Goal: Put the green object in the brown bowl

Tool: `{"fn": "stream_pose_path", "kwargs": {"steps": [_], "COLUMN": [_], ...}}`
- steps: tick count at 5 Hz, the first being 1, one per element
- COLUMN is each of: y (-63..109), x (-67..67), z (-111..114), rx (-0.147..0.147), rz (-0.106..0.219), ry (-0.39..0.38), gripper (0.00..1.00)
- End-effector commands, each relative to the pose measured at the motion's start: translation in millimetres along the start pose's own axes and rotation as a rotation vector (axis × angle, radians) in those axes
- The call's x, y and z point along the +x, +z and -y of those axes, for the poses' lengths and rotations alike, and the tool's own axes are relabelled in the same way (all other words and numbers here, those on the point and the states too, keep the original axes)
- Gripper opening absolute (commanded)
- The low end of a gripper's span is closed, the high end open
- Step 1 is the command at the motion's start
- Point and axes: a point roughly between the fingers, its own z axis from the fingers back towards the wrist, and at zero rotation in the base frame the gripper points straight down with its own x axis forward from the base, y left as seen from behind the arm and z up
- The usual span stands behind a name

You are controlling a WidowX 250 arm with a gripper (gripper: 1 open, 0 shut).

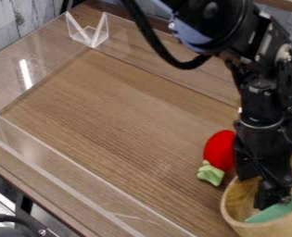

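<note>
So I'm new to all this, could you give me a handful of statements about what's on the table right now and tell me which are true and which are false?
1. The green object lies inside the brown bowl. True.
2. The pincer is clamped shut on the red object. False: it stands open over the bowl, and the red object lies free on the table.
3. A small bright-green piece sits beside the red object. True.
4. The bowl sits in the middle of the table. False: it is at the lower right corner of the view.
</note>
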Motion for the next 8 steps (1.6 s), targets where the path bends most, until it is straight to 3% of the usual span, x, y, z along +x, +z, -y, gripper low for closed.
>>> {"fn": "stream_pose_path", "kwargs": {"steps": [1, 4, 6, 8], "y": [14.2, 26.5, 59.6, 67.2], "x": [-6.5, -1.3, 5.9, 5.6], "z": [-5, -2, -1, -33], "rx": [0.021, 0.111, 0.190, 0.147], "rz": [0.006, 0.048, 0.104, 0.182], "ry": [-0.027, -0.039, 0.110, 0.011], "gripper": [1.00, 1.00, 1.00, 1.00]}}
